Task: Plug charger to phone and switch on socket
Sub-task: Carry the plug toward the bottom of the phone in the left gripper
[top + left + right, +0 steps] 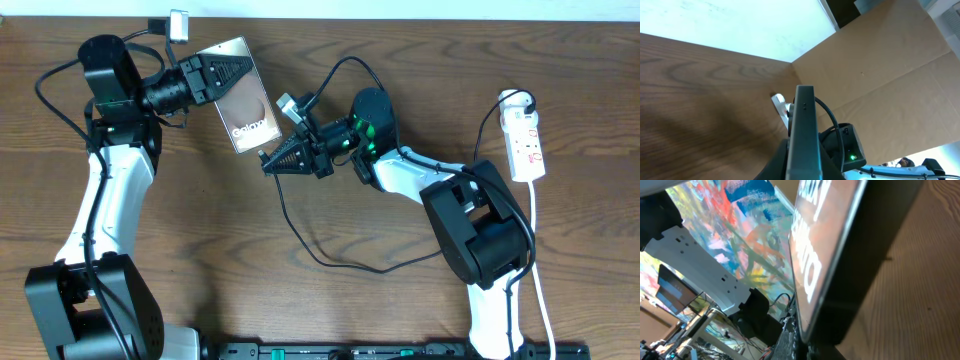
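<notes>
- Across the phone's [243,100] left long edge, near the top end, the left gripper [222,78] is clamped on the slab. It appears to hold the phone tilted and clear of the wooden table [200,250].
- Just off the phone's bottom short edge, the right gripper [272,160] is clenched, its tapered fingers pointing left, just below that edge. The charger [305,246] leads out from under it, so it is judged to be gripping the connector end. The tip itself shows as a small light stub at the finger ends.
- Key relation: the phone's long axis runs from the left gripper toward the right gripper. The bottom edge therefore faces the connector, but not head-on. The right arm is nearer to that edge, and the insertion would travel along this axis.
- Phone: a flat, rigid rectangle with a glossy brown-dark face, white lettering and a thin silvery rim. It is seen edge-on in the left wrist view.
- Charger: a thin, limp black cable, looping on the table below the phone.
- The socket [525,140] lies well apart from the phone, beyond the right arm. It is a white oblong plastic strip with red markings and a white cord.
- Judgement: plugging is in hand, and the switch is not yet addressed.
</notes>
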### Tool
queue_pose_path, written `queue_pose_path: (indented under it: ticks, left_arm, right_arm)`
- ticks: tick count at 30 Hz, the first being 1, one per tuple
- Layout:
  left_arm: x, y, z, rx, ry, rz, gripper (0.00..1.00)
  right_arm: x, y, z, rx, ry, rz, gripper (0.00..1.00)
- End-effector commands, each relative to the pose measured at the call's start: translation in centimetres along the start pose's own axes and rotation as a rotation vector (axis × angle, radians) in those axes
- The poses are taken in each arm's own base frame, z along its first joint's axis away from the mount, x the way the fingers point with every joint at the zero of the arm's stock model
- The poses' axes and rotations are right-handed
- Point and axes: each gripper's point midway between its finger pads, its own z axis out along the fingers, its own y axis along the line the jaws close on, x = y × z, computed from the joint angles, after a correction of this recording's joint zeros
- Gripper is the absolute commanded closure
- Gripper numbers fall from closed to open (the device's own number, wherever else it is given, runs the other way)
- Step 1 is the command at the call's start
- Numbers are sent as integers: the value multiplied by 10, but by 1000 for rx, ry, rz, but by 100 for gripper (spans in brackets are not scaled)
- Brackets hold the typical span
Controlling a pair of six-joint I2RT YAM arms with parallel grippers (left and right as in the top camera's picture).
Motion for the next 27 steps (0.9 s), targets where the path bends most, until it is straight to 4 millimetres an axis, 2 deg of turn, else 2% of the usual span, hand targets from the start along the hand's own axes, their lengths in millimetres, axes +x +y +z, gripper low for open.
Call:
queue_pose_path:
  ticks: [1,27]
  left_arm:
    - [-5,-14,-1,28,8,39,92]
    - [3,-21,0,72,50,84,93]
  right_arm:
    - [-6,1,-2,7,-12,-17,99]
    - [-7,0,-7,13,-16,-23,99]
